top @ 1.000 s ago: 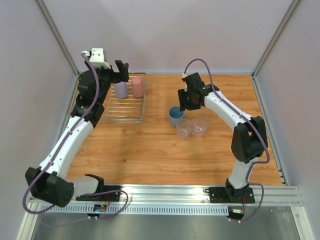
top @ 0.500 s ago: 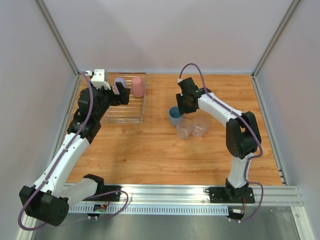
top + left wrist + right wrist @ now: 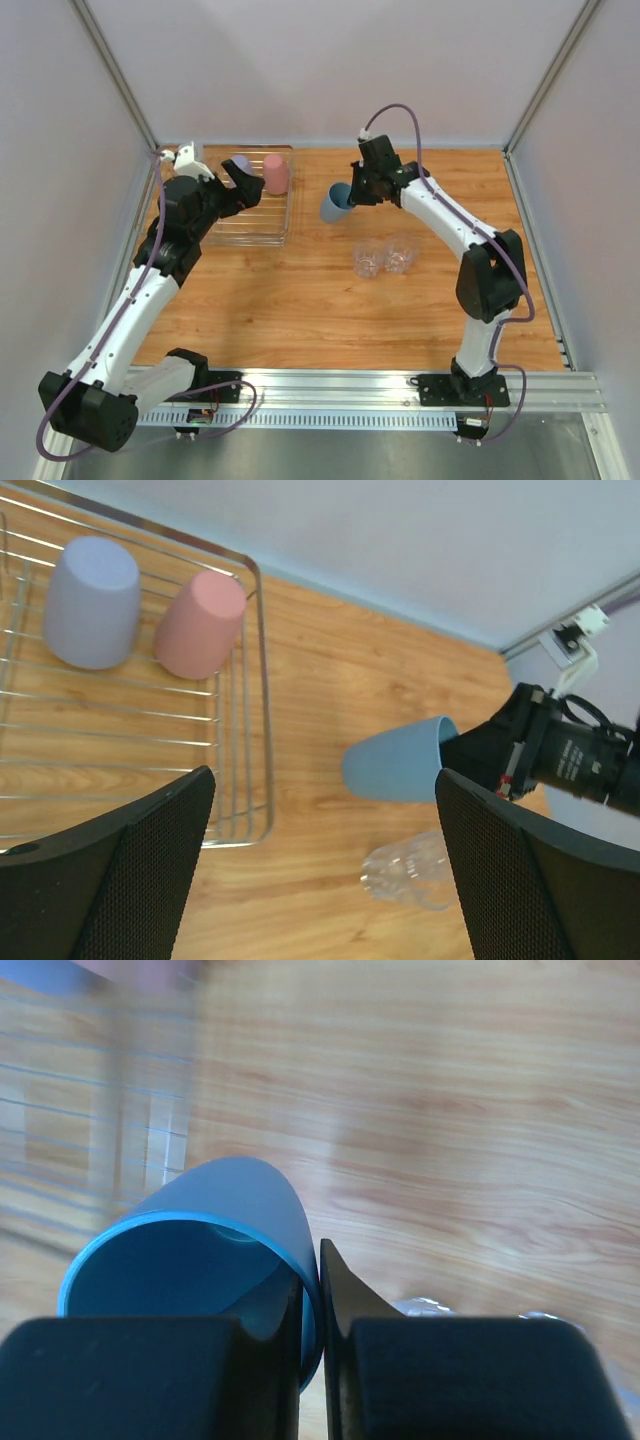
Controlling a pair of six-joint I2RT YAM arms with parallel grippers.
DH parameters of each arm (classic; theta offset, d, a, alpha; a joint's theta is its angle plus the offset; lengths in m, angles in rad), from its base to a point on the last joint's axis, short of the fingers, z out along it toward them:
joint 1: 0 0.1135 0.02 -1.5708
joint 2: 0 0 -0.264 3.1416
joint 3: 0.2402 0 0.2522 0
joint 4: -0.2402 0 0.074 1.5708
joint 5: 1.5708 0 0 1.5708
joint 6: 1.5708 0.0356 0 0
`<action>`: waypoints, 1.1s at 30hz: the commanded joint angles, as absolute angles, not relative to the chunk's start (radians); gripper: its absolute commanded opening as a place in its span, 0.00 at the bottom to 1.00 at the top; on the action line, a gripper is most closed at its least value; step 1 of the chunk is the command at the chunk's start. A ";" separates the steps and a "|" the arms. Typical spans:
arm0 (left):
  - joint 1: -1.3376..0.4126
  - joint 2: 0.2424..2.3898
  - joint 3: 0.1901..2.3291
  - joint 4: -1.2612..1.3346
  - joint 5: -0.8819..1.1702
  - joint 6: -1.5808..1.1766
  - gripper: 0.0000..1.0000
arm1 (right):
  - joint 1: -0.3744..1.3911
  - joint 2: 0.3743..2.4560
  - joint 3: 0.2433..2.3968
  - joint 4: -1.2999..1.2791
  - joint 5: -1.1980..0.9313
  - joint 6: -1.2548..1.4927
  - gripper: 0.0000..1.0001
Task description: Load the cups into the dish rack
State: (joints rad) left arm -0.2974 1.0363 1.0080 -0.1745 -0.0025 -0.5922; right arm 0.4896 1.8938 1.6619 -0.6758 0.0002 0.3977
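The right pincer gripped the blue cup by its rim, tilted above the counter, right of the rack. The left pincer stood open at the rack, which held the pink cup and the lavender cup.

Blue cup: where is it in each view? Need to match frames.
Top external: blue cup centre, tilted, in the right gripper, right of the dish rack.
Left wrist: blue cup right of centre, lying sideways.
Right wrist: blue cup lower left, rim pinched between the jaws.
Shared landmark: dish rack, left of the cup in all three.
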 commanded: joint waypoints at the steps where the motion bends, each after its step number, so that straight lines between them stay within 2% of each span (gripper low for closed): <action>1: -0.293 1.006 1.002 -0.059 -0.005 -0.862 1.00 | 0.491 1.743 1.720 -0.468 -0.167 0.612 0.00; 7: -0.291 1.006 0.977 -0.008 -0.017 -1.191 1.00 | 0.489 1.643 1.638 -0.142 -0.291 0.833 0.00; 11: -0.291 1.038 0.869 0.295 0.061 -1.553 1.00 | 0.497 1.582 1.585 0.043 -0.307 0.813 0.00; 15: -0.293 1.097 0.848 0.504 0.115 -1.725 1.00 | 0.497 1.595 1.591 0.072 -0.350 0.799 0.00; 23: -0.331 1.196 0.928 0.690 0.069 -1.821 1.00 | 0.525 1.620 1.568 0.162 -0.359 0.856 0.00; 33: -0.426 1.238 0.976 0.695 -0.070 -1.821 1.00 | 0.564 1.681 1.623 0.117 -0.278 0.812 0.01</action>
